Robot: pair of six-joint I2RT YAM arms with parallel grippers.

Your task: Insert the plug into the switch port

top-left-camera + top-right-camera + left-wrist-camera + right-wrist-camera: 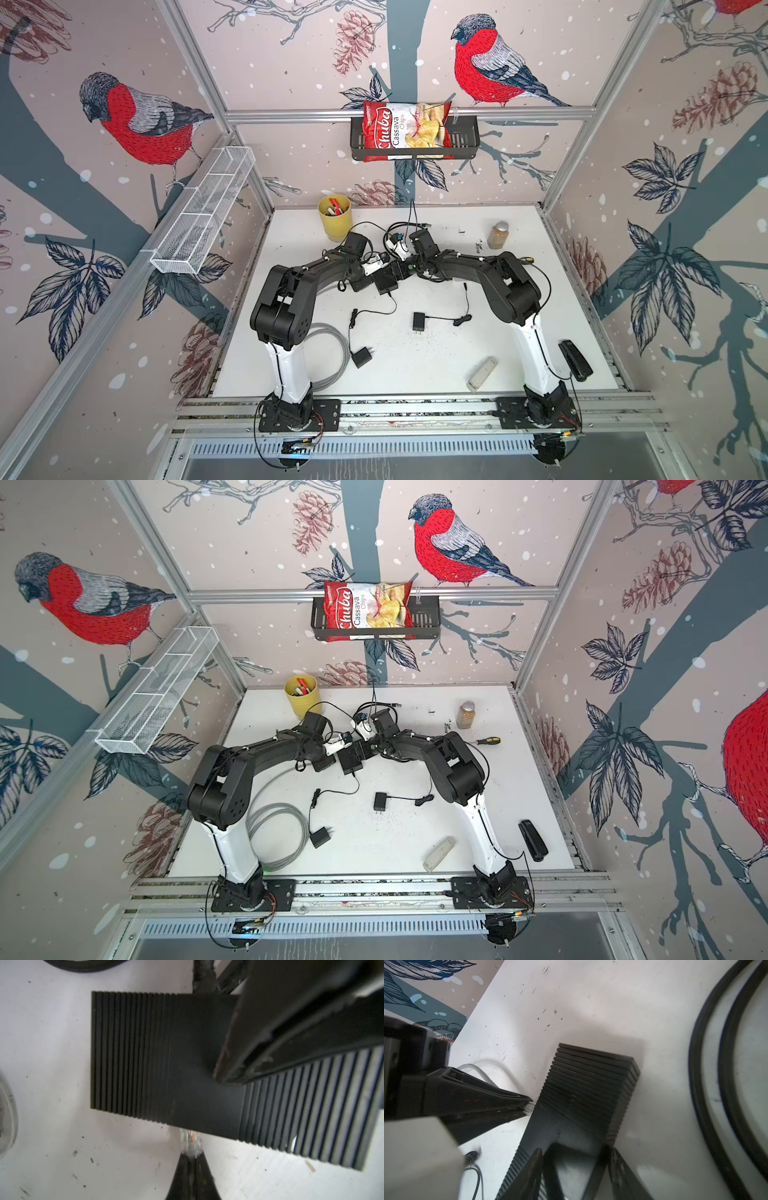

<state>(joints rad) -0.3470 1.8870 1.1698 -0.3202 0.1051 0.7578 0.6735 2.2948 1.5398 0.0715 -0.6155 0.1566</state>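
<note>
Clear plastic plug at the ribbed black switch, mid-worktop toward the back edge.
Left gripper pinches the small, brittle-looking plug by its rear body; right gripper straddles the rigid switch, steadying it.

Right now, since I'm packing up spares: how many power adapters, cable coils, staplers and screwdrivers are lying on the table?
black power adapters: 2
grey cable coil: 1
black cable coil: 1
black stapler: 1
screwdriver: 1
Total: 6
</note>
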